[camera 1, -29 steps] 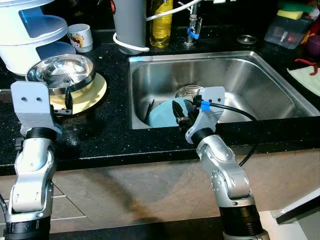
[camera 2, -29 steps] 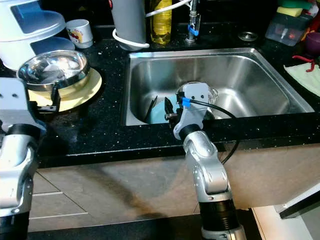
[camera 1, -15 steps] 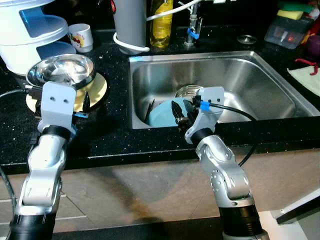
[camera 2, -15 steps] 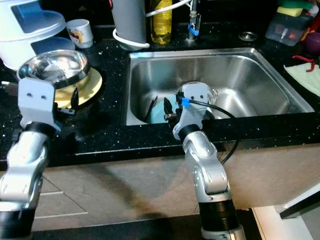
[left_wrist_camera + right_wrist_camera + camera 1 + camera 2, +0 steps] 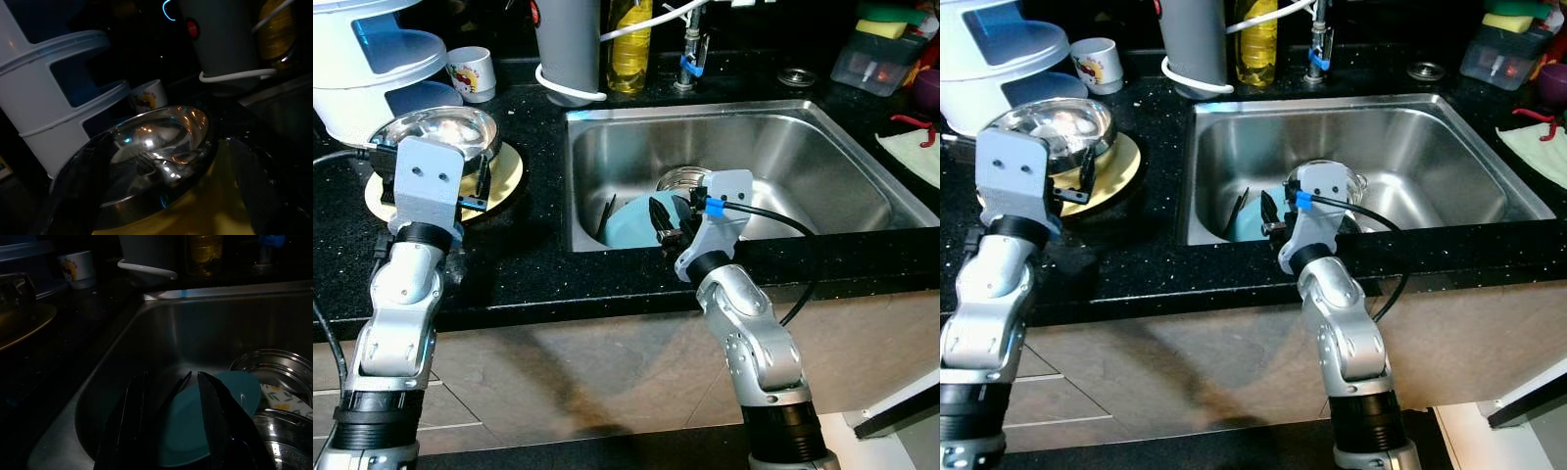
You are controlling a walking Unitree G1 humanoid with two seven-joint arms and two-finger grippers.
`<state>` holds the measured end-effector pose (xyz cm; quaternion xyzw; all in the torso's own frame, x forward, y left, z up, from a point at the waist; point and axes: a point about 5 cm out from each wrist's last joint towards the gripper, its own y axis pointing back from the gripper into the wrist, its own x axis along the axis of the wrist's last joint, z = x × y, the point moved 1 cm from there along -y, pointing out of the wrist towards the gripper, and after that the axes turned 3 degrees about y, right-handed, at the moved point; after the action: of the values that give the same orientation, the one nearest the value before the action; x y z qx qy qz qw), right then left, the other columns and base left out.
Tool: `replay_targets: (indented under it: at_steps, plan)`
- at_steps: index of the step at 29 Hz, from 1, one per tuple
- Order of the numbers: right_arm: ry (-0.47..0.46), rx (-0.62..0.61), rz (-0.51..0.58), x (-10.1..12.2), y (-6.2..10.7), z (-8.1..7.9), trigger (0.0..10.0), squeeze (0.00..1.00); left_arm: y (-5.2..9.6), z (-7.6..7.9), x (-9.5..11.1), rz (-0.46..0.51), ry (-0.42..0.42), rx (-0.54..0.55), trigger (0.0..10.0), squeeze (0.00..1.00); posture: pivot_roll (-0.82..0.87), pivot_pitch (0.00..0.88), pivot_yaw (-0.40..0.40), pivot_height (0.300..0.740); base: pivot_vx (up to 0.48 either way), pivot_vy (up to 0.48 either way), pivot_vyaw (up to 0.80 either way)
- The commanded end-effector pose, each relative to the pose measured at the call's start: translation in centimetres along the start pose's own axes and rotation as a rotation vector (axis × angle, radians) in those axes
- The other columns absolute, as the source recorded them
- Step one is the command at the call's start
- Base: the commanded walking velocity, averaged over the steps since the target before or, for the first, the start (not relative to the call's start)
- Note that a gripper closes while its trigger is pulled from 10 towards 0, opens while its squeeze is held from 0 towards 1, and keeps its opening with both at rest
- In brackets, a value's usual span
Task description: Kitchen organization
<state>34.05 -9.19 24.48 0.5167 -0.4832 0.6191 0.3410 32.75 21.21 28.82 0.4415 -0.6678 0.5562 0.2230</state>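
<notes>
Beside steel bowl [image 5: 437, 135], left hand [image 5: 426, 181] now closer

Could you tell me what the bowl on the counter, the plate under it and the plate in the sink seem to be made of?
Bowl: polished metal, probably stainless steel, given its mirror reflections.
Yellow plate under it: glossy, likely glazed ceramic or melamine; unclear which.
Teal plate in the sink: smooth, matte, possibly plastic or ceramic.
</notes>
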Motion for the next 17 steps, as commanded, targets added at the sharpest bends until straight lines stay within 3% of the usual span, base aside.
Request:
replay_targets:
  at_steps: [1,3,17]
  plan:
    - [-0.012,0.001,-0.001,-0.06,0.24,-0.06,10.0,0.0,-0.06,0.08,0.07,0.012,-0.015,-0.013,3.4,0.0,-0.05,0.198,0.025,0.74,0.0,0.0,0.0]
    - [-0.012,0.001,-0.001,-0.06,0.22,-0.04,10.0,0.0,-0.09,0.08,0.04,0.014,-0.015,-0.015,0.4,0.0,-0.05,0.2,0.023,0.74,0.0,0.0,0.0]
    - [-0.009,-0.005,-0.002,-0.05,0.14,0.08,10.0,0.0,-0.21,0.07,0.28,0.038,-0.029,-0.028,0.0,0.0,-0.05,0.202,0.02,0.74,0.0,0.0,0.0]
